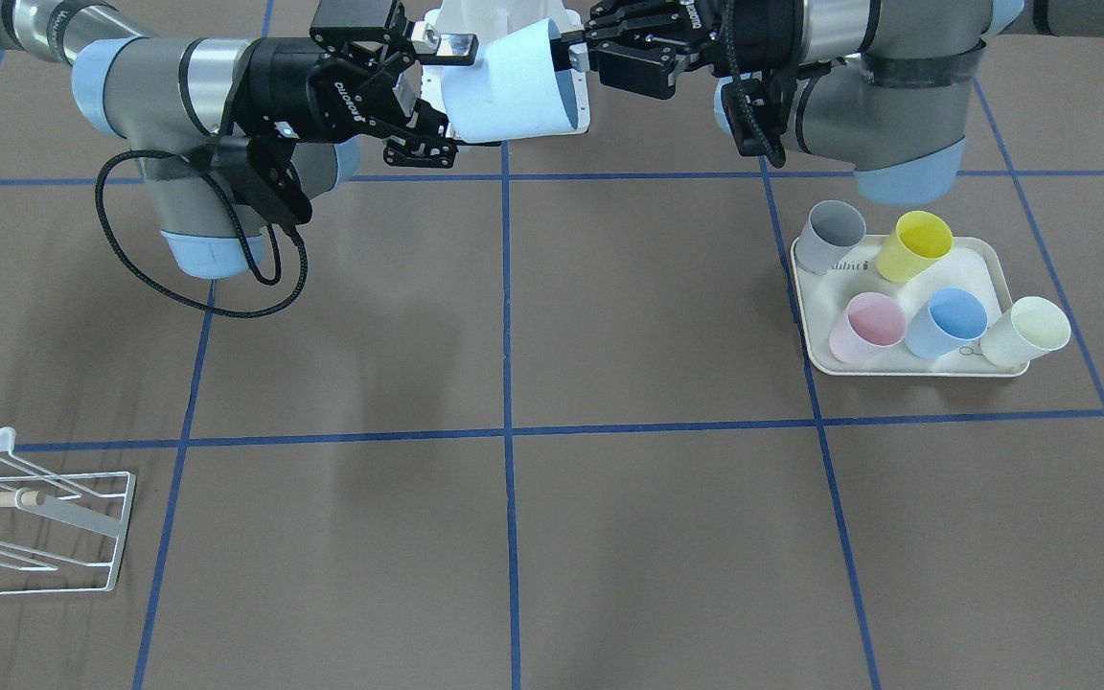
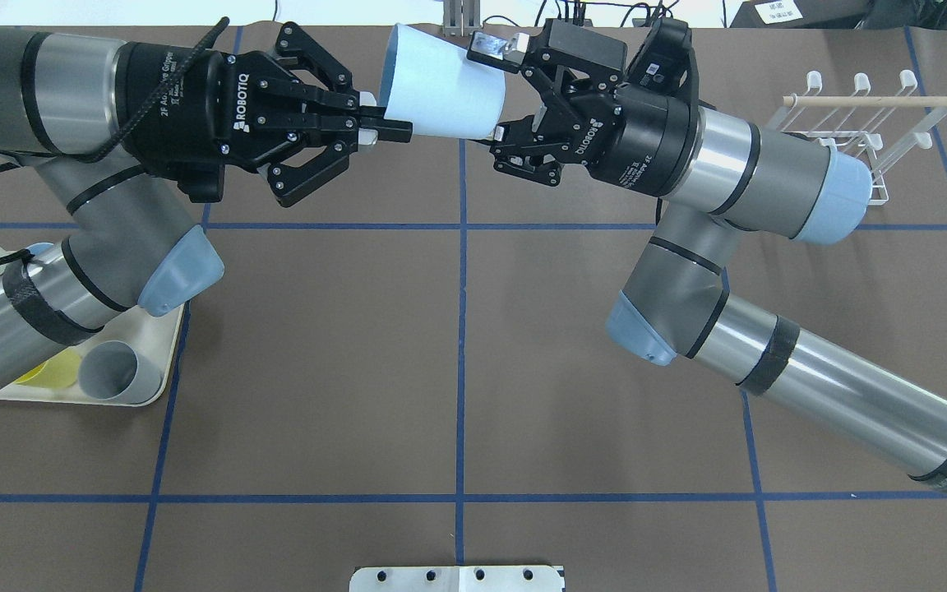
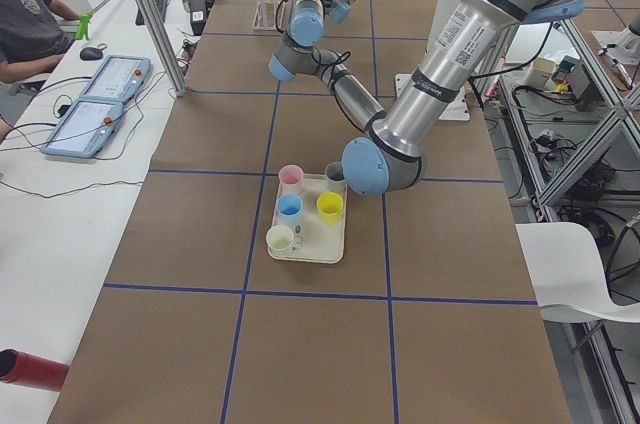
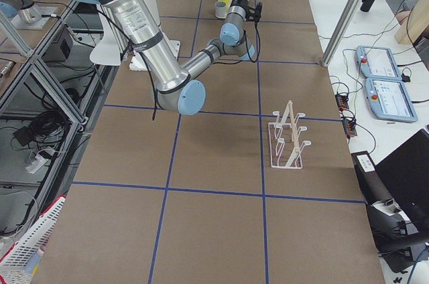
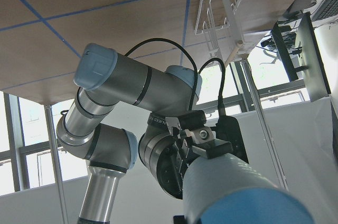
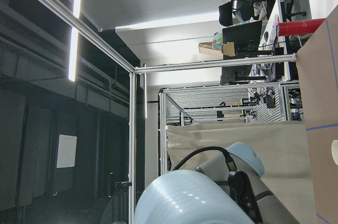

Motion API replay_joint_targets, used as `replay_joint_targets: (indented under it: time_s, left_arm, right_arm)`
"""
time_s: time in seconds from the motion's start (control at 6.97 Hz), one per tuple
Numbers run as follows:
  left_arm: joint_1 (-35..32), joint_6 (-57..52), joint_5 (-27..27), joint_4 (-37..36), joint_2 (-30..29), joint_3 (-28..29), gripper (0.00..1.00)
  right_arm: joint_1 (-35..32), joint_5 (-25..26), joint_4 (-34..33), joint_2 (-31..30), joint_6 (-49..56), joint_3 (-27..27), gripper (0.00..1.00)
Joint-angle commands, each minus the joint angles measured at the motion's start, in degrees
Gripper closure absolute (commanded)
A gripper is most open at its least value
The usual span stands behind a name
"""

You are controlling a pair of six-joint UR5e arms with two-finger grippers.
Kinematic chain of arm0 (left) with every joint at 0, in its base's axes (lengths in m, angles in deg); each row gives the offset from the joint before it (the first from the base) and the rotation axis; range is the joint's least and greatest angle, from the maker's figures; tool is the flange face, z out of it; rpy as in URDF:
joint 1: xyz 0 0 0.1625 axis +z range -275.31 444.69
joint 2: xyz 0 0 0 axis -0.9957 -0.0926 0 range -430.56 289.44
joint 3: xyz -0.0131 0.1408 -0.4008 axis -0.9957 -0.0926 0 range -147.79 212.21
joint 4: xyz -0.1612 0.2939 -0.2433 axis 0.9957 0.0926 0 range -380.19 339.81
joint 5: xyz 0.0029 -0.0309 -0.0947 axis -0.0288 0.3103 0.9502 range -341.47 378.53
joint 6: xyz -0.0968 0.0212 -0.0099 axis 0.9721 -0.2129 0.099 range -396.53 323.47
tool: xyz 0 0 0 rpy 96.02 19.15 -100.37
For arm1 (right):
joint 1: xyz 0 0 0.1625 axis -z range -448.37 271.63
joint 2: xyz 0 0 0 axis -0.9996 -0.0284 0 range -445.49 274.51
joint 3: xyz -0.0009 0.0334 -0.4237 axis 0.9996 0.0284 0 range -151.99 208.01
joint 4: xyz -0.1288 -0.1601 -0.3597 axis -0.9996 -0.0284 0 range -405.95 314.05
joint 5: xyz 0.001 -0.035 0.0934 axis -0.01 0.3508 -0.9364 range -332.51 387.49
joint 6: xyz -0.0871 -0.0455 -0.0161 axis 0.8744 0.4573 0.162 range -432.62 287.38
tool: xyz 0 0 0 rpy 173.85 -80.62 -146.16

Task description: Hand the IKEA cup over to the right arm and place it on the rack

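Observation:
A light blue IKEA cup point(image 2: 441, 82) hangs on its side in the air between both arms, above the table's robot side. My left gripper point(image 2: 383, 125) is shut on the cup's rim wall, one finger inside the mouth. My right gripper point(image 2: 498, 90) is closing around the cup's base end, with a finger on each side. From the front, the cup point(image 1: 514, 86) sits between the right gripper point(image 1: 442, 96) and the left gripper point(image 1: 576, 43). The white wire rack point(image 2: 860, 131) with its wooden dowel stands on the table beyond the right arm's elbow, with nothing on it.
A cream tray point(image 1: 974, 264) on the robot's left side holds grey point(image 1: 830, 235), yellow point(image 1: 914, 244), pink point(image 1: 866, 326), blue point(image 1: 945, 321) and pale cream point(image 1: 1026, 331) cups. A person sits at a side desk point(image 3: 30, 24) with tablets.

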Motion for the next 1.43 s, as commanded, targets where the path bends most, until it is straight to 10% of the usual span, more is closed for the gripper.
replay_joint_targets:
  time_s: [0.0, 0.29, 0.43, 1.29]
  left_arm:
    - [0.0, 0.0, 0.0, 0.0, 0.0, 0.0, 1.00]
    - [0.0, -0.4, 0.0, 0.1, 0.0, 0.0, 0.87]
    - [0.0, -0.6, -0.1, 0.1, 0.0, 0.1, 0.09]
    - [-5.0, -18.9, 3.5, 0.3, 8.5, -1.3, 0.00]
  right_arm:
    - [0.0, 0.0, 0.8, -0.2, 0.0, 0.0, 0.38]
    - [0.1, 0.0, 1.2, -0.4, 0.0, 0.1, 0.82]
    - [0.1, 0.1, 1.2, -0.4, 0.0, 0.1, 0.87]
    - [-5.0, -2.2, 3.8, -6.5, 0.5, -0.8, 0.87]
